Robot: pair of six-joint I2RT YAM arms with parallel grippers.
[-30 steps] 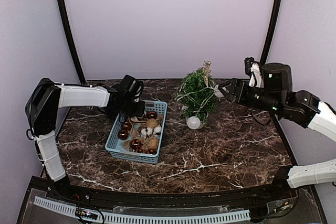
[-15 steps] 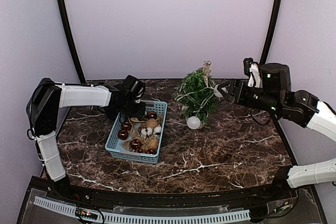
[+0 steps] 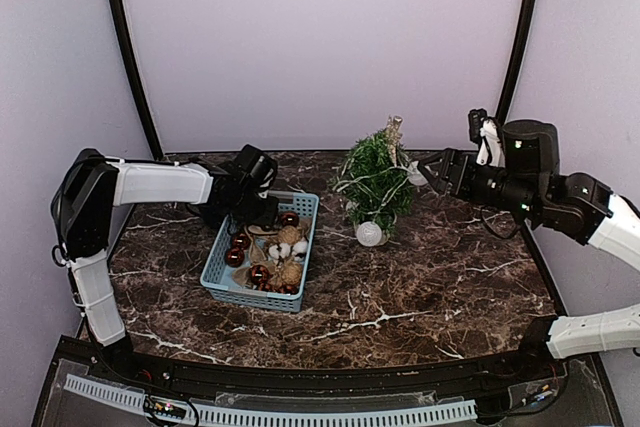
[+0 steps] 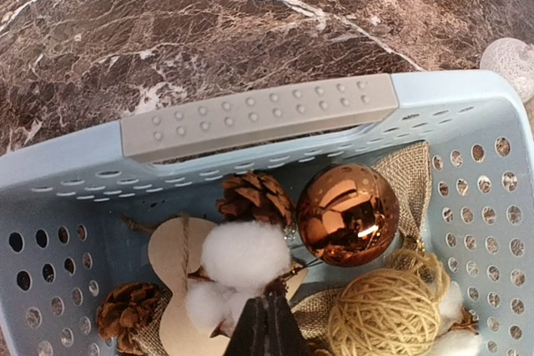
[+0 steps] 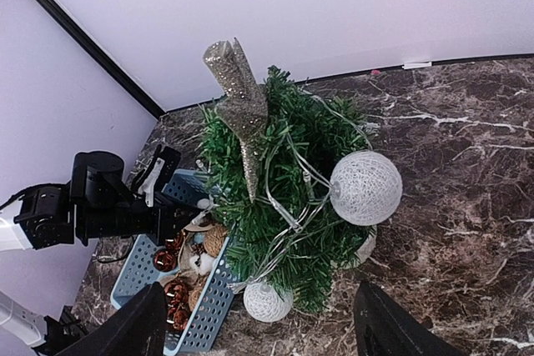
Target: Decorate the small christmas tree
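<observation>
The small christmas tree [image 3: 375, 182] is standing back-centre, wearing a star [image 5: 238, 93] and white balls [image 5: 365, 187]. I am pinching the left gripper [image 4: 267, 327] shut among unhung ornaments [image 4: 348, 214] in the blue basket [image 4: 250, 114]; the right gripper [image 3: 435, 171] is hovering spread beside the tree.

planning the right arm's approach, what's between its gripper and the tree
A white string ball, hanging off the small christmas tree toward the right gripper; top view shows it.

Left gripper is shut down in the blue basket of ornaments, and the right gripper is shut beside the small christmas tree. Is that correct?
One thing is wrong: the right gripper is open. The right wrist view shows its fingers spread wide, facing the small christmas tree. The left gripper is indeed shut, down in the blue basket of ornaments.
</observation>
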